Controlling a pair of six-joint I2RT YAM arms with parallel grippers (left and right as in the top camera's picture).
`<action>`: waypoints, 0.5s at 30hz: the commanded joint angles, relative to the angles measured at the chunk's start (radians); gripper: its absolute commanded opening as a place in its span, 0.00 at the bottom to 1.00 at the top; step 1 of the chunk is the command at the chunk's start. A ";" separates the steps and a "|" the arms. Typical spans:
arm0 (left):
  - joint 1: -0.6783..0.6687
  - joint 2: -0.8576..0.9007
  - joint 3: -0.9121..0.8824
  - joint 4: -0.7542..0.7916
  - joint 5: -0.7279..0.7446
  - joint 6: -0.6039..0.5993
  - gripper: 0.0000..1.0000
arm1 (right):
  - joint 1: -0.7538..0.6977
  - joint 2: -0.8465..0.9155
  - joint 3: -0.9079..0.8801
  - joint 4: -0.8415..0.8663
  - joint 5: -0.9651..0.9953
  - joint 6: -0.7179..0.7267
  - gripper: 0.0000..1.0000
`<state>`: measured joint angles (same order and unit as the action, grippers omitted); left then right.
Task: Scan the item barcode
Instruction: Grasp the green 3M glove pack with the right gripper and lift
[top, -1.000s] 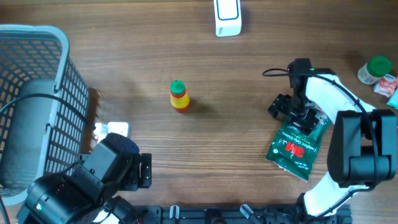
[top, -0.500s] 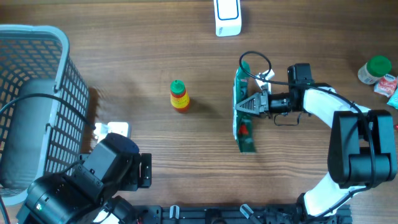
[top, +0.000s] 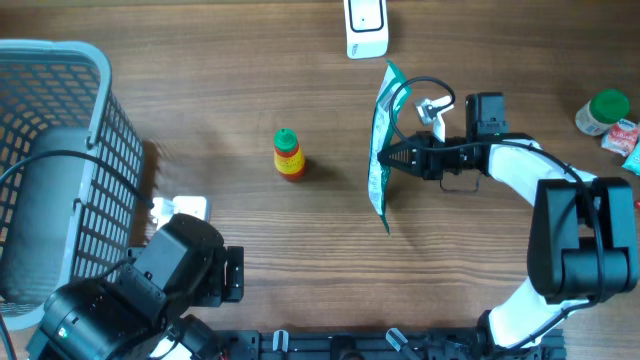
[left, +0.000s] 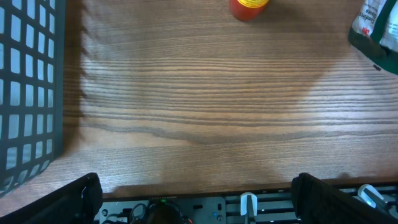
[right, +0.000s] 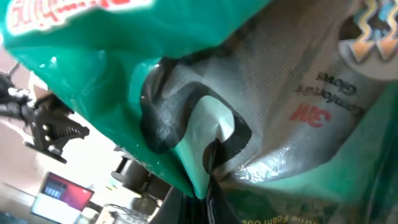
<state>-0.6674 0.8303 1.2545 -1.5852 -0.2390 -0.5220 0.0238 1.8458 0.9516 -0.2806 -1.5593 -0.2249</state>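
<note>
– Packet (top: 378, 150) has left the worktop (top: 250, 80). A second ago it lay flat at the right; now it stands on edge in the air, right of the bottle (top: 288, 155) and below the scanner (top: 366, 28).
– What holds it?
– Right hand (top: 398, 160), reaching in from the right, fingers pressed together on the packet's side and pinching it. From the wrist camera, green film bunches up at the dark fingertips (right: 211, 202).
– Does it touch the scanner?
– No, they are apart; only its top corner is near.
– And the left hand?
– Left hand (left: 199, 194) is spread wide, at the near edge of the worktop beside the basket (top: 60, 150). Its camera catches the bottle's base at the top edge and a corner of the packet at the top right.
</note>
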 joint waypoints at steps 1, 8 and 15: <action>-0.003 -0.004 0.002 0.003 -0.009 -0.014 1.00 | 0.008 -0.037 0.017 0.039 -0.065 0.302 0.05; -0.003 -0.004 0.002 0.003 -0.009 -0.014 1.00 | 0.006 -0.150 0.017 0.312 -0.065 0.832 0.05; -0.003 -0.004 0.002 0.003 -0.009 -0.014 1.00 | 0.006 -0.367 0.017 0.961 -0.064 1.474 0.05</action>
<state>-0.6674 0.8303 1.2545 -1.5852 -0.2390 -0.5220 0.0235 1.5688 0.9546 0.5259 -1.5593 0.9005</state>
